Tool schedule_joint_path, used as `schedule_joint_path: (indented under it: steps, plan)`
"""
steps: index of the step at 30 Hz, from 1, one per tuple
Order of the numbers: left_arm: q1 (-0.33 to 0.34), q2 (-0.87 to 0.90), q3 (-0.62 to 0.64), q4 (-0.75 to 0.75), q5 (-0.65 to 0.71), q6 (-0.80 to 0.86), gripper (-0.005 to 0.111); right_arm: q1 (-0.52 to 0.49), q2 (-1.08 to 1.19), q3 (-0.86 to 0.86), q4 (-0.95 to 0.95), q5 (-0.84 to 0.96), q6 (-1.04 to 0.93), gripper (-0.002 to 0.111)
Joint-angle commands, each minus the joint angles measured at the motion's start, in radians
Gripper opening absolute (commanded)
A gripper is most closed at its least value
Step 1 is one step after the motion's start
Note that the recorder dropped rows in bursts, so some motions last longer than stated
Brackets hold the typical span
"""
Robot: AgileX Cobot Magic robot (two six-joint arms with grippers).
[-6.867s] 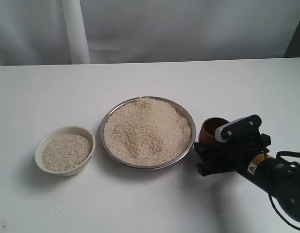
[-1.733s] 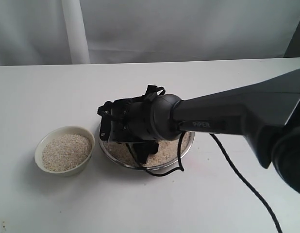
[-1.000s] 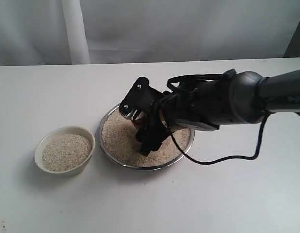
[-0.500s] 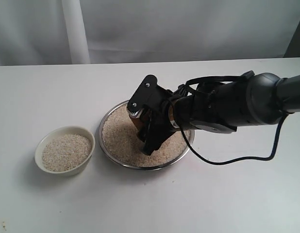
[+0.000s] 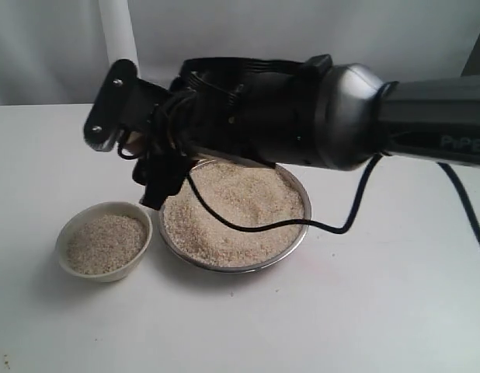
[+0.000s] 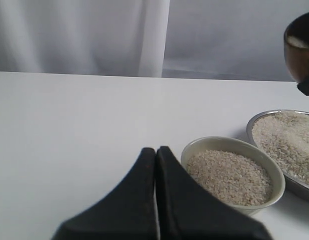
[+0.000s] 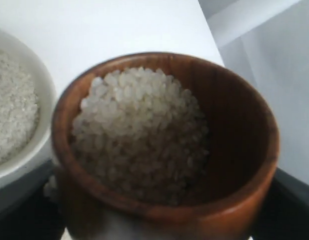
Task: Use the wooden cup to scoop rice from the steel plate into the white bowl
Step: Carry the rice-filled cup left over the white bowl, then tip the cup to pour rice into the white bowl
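My right gripper is shut on the wooden cup, held upright in the air and filled with rice. It hangs over the left rim of the steel plate, up and to the right of the white bowl. The arm hides most of the cup in the exterior view. The plate holds a wide heap of rice, and the bowl holds rice too. The left wrist view has the cup high above the plate and the bowl close to my shut, empty left gripper.
The bulky right arm stretches across the plate from the right, with its cable hanging over the plate's right rim. A white curtain and a white post stand behind the white table.
The right gripper has lifted the cup out of the plate's rice and carried it up and to the left, toward the white bowl. The bowl and plate have not moved.
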Motion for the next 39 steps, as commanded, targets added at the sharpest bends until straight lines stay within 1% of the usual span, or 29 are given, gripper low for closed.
schedule_joint_path:
  steps: [1,6,9,12,19,26,34,39]
  plan:
    - [-0.004,-0.003,-0.003,-0.005,-0.004,-0.004,0.000,0.054,0.074,-0.131,-0.019,0.116,-0.086,0.000]
    - [-0.004,-0.003,-0.003,-0.005,-0.004,-0.004,0.000,0.118,0.181,-0.257,-0.101,0.250,-0.174,0.000]
    - [-0.004,-0.003,-0.003,-0.005,-0.004,-0.004,0.000,0.145,0.231,-0.294,-0.161,0.301,-0.209,0.000]
    - [-0.004,-0.003,-0.003,-0.005,-0.004,-0.004,0.000,0.166,0.262,-0.298,-0.250,0.319,-0.214,0.000]
    - [-0.004,-0.003,-0.003,-0.005,-0.004,-0.004,0.000,0.194,0.314,-0.298,-0.368,0.341,-0.229,0.000]
    - [-0.004,-0.003,-0.003,-0.005,-0.004,-0.004,0.000,0.210,0.362,-0.298,-0.540,0.412,-0.231,0.000]
    - [-0.004,-0.003,-0.003,-0.005,-0.004,-0.004,0.000,0.235,0.397,-0.298,-0.637,0.424,-0.231,0.000]
    - [-0.004,-0.003,-0.003,-0.005,-0.004,-0.006,0.000,0.244,0.413,-0.298,-0.666,0.432,-0.286,0.000]
